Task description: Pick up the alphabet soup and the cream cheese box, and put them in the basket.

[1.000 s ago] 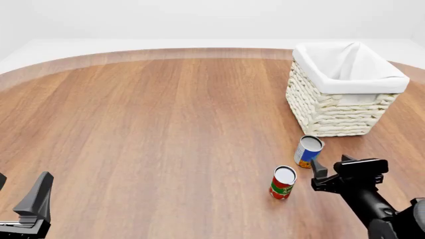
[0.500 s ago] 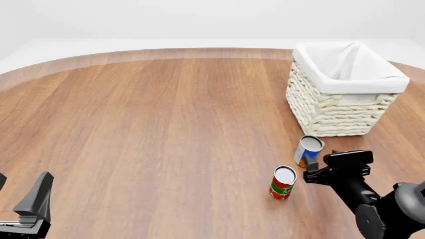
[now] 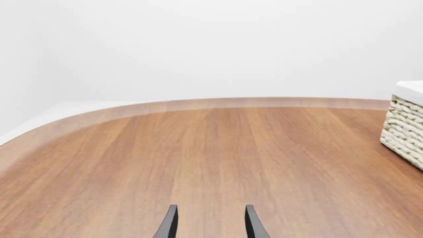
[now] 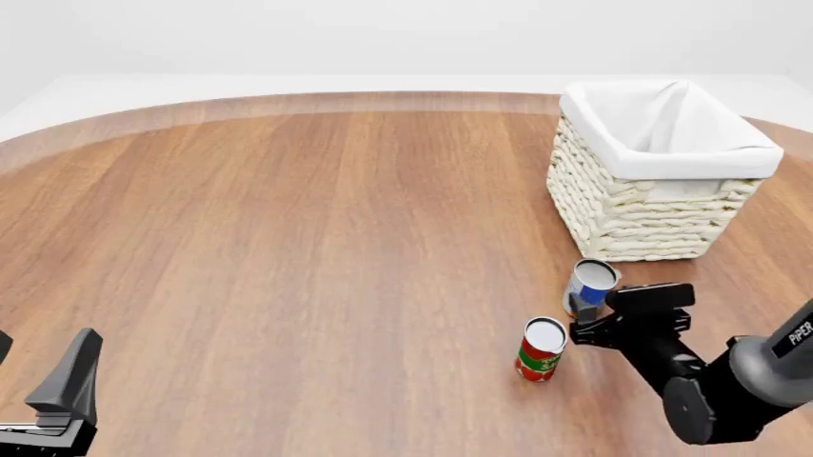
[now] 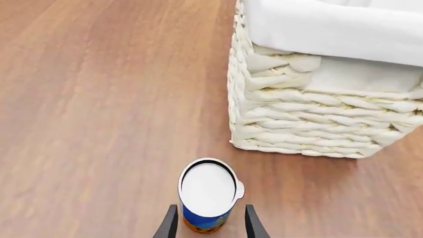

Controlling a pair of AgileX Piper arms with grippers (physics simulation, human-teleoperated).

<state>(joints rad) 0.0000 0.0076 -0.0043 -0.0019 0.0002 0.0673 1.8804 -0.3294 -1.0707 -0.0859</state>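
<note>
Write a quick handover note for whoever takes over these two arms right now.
Right gripper: open, fingers either side of the blue and orange alphabet soup can, not closed on it.
Left gripper: open, empty, parked at the near left.
Woven cream basket with white lining: far right, nothing seen in it.
Red and green can: a distractor.
Cream cheese box: not in view.
Done: nothing. Left: both items.

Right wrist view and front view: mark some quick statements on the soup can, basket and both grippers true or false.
1. The alphabet soup stands upright between the right gripper's open fingers. True.
2. The alphabet soup is already in the basket. False: it stands on the table, nearer than the basket.
3. The red and green can lies tipped over. False: it stands upright.
4. The left gripper holds the cream cheese box. False: it is open and empty; no box shows.
</note>
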